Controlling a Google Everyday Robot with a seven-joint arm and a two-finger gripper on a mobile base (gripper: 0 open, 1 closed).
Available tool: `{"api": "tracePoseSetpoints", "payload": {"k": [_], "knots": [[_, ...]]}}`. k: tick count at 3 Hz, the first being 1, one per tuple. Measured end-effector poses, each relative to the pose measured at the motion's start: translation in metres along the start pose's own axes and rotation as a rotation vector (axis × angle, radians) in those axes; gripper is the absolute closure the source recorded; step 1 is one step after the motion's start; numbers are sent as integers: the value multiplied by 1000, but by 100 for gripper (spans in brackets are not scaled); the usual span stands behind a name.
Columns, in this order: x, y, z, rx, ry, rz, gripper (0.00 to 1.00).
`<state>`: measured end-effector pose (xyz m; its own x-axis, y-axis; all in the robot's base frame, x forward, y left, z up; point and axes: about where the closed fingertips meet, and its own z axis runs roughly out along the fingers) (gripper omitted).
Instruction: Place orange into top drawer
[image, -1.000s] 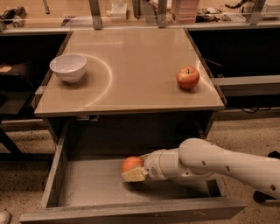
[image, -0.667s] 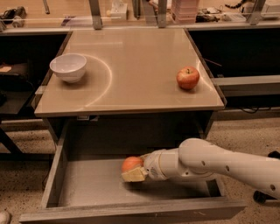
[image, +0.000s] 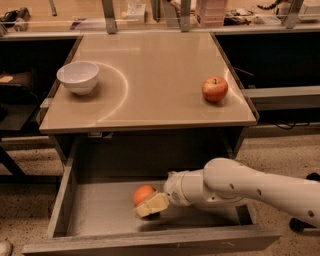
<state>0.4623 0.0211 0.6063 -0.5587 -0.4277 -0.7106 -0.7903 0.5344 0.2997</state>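
Observation:
The orange (image: 143, 193) is inside the open top drawer (image: 95, 212), low over its grey bottom near the middle. My gripper (image: 146, 201) reaches in from the right on the white arm (image: 240, 187) and is open at the orange. One cream finger (image: 153, 205) shows in front of the fruit; the other is hidden behind it.
On the tan table top (image: 150, 75) stand a white bowl (image: 78, 77) at the left and a red-yellow apple (image: 214, 89) at the right. The drawer's front panel (image: 150, 242) juts out toward the camera. Shelves and dark cabinets lie behind.
The gripper and the orange have moved slightly left and down inside the drawer. The bowl and apple have not moved.

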Motion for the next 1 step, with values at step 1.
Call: {"api": "tracePoseSetpoints", "payload": {"k": [1], "knots": [[0,0,0,0,0,0,0]]}}
